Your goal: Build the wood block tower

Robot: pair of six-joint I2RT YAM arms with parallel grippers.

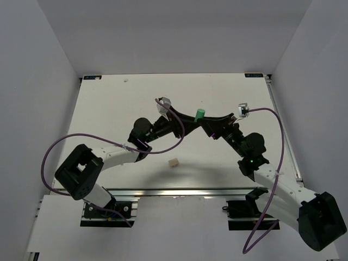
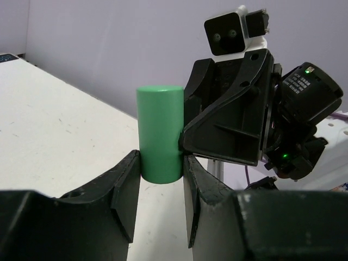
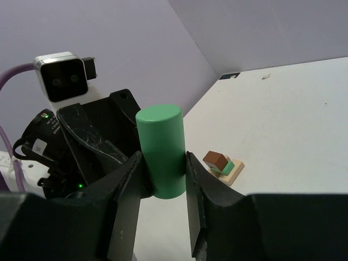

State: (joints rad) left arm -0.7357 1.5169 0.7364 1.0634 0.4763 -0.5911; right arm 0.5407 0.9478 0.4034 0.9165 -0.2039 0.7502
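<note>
A green cylinder (image 1: 199,114) is held upright above the table's middle, between both grippers. My right gripper (image 3: 163,179) is shut on it, fingers pressed to both its sides (image 3: 160,149). My left gripper (image 2: 160,168) has its fingertips against the cylinder's lower end (image 2: 159,133) on both sides. The right gripper's black finger (image 2: 228,128) touches the cylinder's right side in the left wrist view. The wood block tower (image 3: 223,165) is a low stack: a flat tan base, a mint-green piece, a dark brown cube on top. It stands nearer the arms (image 1: 173,162).
The white table (image 1: 109,103) is walled by grey panels at the back and sides. Purple cables loop from both arms (image 1: 272,117). The left arm's wrist camera (image 3: 62,76) faces the right gripper closely.
</note>
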